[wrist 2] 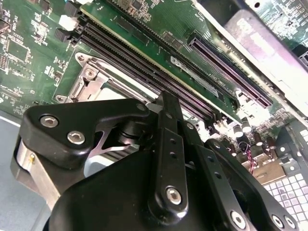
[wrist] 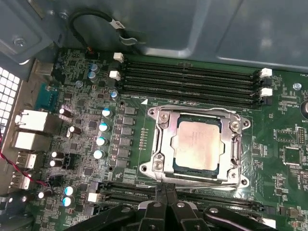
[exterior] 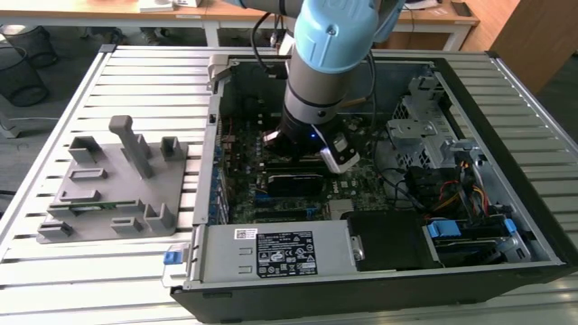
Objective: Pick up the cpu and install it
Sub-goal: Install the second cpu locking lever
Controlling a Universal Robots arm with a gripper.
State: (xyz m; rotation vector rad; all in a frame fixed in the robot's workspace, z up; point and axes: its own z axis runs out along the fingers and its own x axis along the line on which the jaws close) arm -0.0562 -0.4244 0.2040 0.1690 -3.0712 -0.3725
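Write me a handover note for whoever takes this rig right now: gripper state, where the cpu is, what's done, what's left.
Gripper: over the green motherboard inside the open black computer case, fingers together, holding nothing visible.
CPU: the flat square silver-grey chip lies in the metal socket frame, just ahead of the fingertips.
Done: chip appears placed in the socket.
Left: confirm it is seated flat; whether the frame is latched cannot be told.
The grey plastic fixture tray sits outside the case, at the exterior view's left.

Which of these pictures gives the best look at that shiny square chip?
The first wrist view: the cpu lies face-up in its metal socket frame, fully visible. In the exterior view the arm covers that spot. The second wrist view shows a corner of the frame, the gripper blocking the rest.
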